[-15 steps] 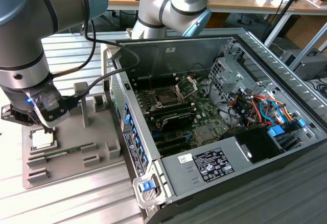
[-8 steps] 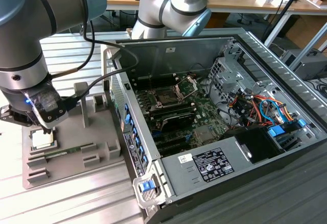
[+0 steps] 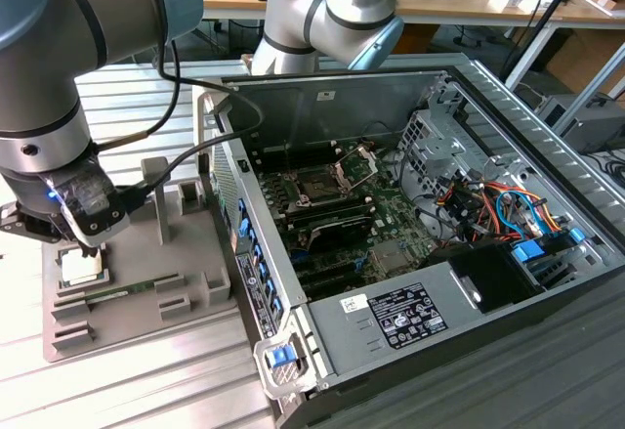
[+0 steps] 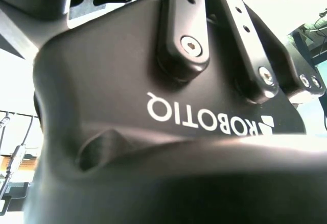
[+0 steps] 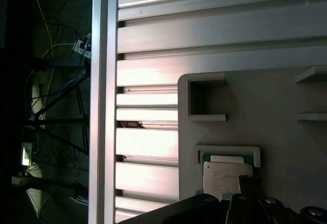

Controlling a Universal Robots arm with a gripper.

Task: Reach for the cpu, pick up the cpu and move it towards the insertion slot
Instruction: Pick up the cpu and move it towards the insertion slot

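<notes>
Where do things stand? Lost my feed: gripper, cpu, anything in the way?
Gripper low at the grey fixture, right over the cpu. Cpu at its pocket; held or not, cannot tell. Nothing blocks the insertion slot.

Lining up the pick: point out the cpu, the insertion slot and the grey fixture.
cpu (image 5: 222,179): first wrist view, pale top face.
insertion slot (image 3: 314,192): exterior view, dark socket centre.
grey fixture (image 3: 137,331): exterior view, bare base.
</notes>
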